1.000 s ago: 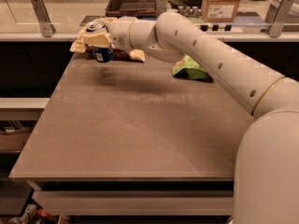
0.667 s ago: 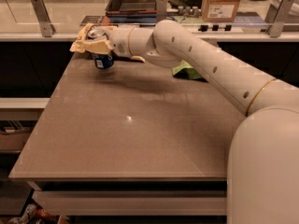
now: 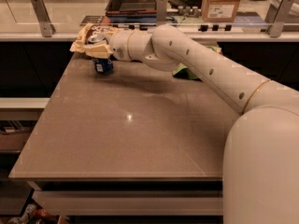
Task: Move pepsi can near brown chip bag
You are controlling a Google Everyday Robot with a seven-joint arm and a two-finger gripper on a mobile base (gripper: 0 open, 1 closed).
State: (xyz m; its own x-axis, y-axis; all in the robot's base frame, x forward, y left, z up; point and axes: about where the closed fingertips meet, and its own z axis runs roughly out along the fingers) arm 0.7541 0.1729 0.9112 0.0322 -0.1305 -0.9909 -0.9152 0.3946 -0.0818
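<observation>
My gripper [image 3: 99, 49] is at the back left corner of the table [image 3: 131, 139], with the arm reaching in from the right. Its cream fingers are shut on the pepsi can [image 3: 103, 66], a small dark blue can whose lower body shows below the fingers. The can's bottom is at or just above the table top. A crinkled tan-edged shape [image 3: 88, 31] shows right behind the gripper at the table's back edge; it looks like part of the brown chip bag, the rest of which is hidden by the gripper.
A green chip bag [image 3: 186, 72] lies at the back of the table, partly behind my arm. A counter with a glass rail, posts [image 3: 41, 16] and a cardboard box [image 3: 222, 3] runs behind the table. Shelves stand to the left.
The gripper with the can has come down a little toward the table top at the back left corner. The arm stays stretched across the back of the table.
</observation>
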